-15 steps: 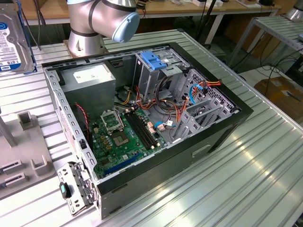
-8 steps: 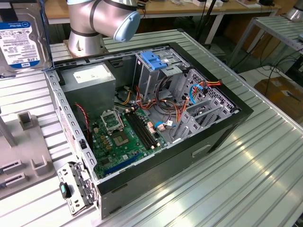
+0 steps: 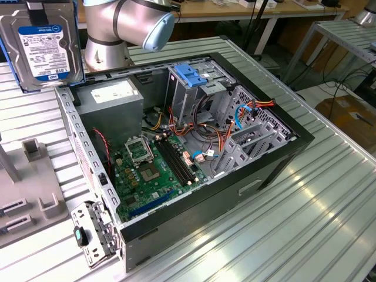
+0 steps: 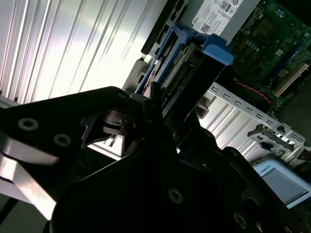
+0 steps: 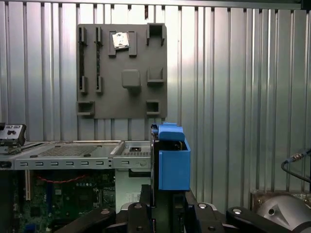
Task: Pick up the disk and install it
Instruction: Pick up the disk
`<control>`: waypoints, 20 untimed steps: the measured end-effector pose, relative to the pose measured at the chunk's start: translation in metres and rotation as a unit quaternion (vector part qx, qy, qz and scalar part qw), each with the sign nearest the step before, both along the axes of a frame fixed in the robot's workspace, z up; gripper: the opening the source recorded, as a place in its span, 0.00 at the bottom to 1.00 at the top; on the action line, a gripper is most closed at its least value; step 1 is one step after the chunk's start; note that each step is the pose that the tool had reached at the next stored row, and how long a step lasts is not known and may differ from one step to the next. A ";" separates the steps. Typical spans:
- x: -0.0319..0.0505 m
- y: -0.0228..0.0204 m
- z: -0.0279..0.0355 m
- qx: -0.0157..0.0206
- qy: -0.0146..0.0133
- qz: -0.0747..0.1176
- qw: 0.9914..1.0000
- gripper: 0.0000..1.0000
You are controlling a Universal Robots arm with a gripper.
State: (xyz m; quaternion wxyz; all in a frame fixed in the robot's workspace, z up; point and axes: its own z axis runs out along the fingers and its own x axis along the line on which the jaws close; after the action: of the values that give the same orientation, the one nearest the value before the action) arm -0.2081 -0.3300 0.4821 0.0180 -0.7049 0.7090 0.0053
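We see a ribbed metal table [image 3: 317,235] carrying an open black computer case [image 3: 258,176], lying on its side with its inside facing up. Everything else we place from that case.

Just past its far end stands the robot arm [image 3: 111,35]. On the table off the case, at the exterior view's left, lies a grey fixture plate [image 3: 29,188] with raised blocks and slots.

Inside the case, the green motherboard [image 3: 147,170] covers the floor. The grey power supply [image 3: 111,103] sits at the far end, and a blue bracket [image 3: 191,76] tops the metal cage beside it.

The disk [image 3: 41,44] is outside the case, held upright in the air off the corner nearest the power supply, its blue-and-white label facing the exterior camera.

In both wrist views the gripper [image 5: 167,199] has its fingers [image 4: 155,97] clamped on the disk's top edge, and the blue rail [image 5: 172,158] shows past them.
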 end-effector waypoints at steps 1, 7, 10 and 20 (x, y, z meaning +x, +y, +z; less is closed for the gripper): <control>0.0035 0.0000 0.0000 0.000 0.000 0.000 1.000 0.35; 0.0282 0.0000 0.0000 0.000 0.000 0.000 1.000 0.35; 0.0484 0.0000 0.0000 0.000 0.000 0.000 1.000 0.35; 0.1028 0.0000 0.0000 0.000 0.000 0.000 1.000 0.35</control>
State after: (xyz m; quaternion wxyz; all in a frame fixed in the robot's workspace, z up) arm -0.1053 -0.3300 0.4821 0.0180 -0.7050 0.7090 0.0053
